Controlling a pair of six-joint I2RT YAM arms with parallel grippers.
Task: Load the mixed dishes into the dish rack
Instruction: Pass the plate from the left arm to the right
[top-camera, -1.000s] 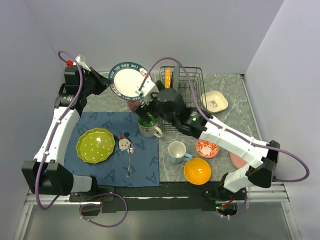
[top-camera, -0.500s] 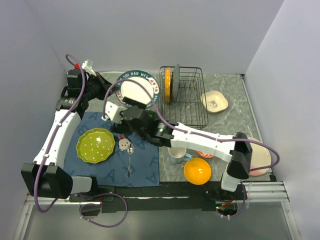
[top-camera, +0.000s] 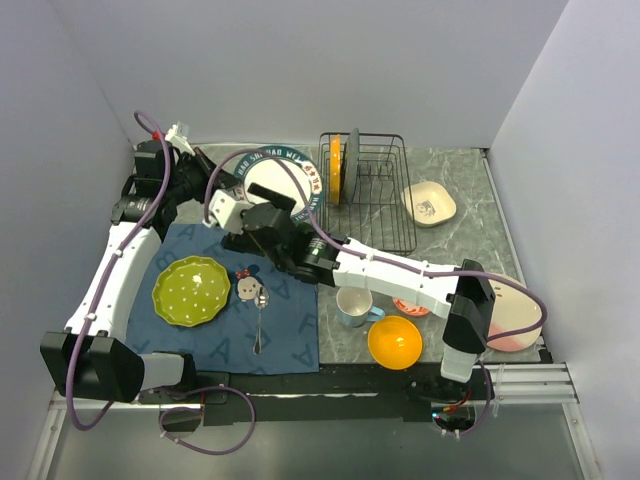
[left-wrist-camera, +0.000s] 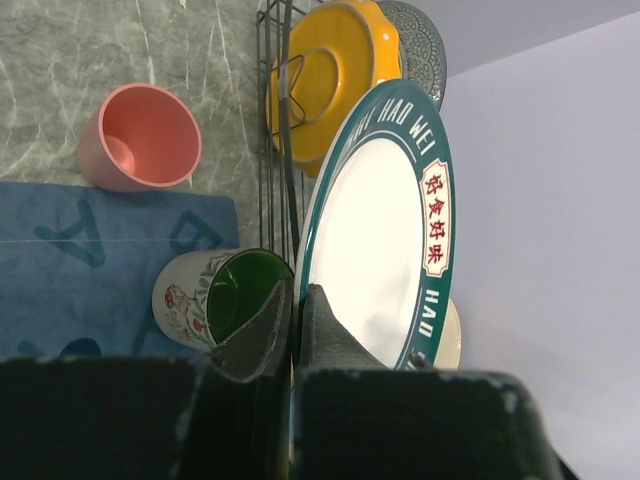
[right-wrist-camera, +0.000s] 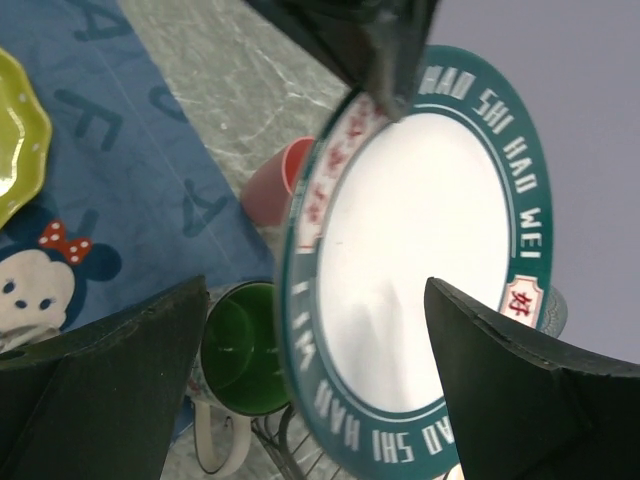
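One orange plate (top-camera: 335, 168) is slotted in the rack (top-camera: 385, 215); a green-rimmed plate (top-camera: 275, 180) is held clamped beside it by the left gripper (left-wrist-camera: 298, 300), right gripper (right-wrist-camera: 315, 290) spread wide nearby; lime plate (top-camera: 190, 290), orange bowl (top-camera: 393, 341) and others left unloaded.

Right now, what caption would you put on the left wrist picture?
Left hand pinching a green-rimmed plate near the dish rack, mug and pink cup.

dish rack (top-camera: 365, 195): rear centre, plate (top-camera: 335, 168) upright in its left end
cloth mat (top-camera: 290, 335): front left, under scalloped plate (top-camera: 191, 290) and spoon (top-camera: 259, 322)
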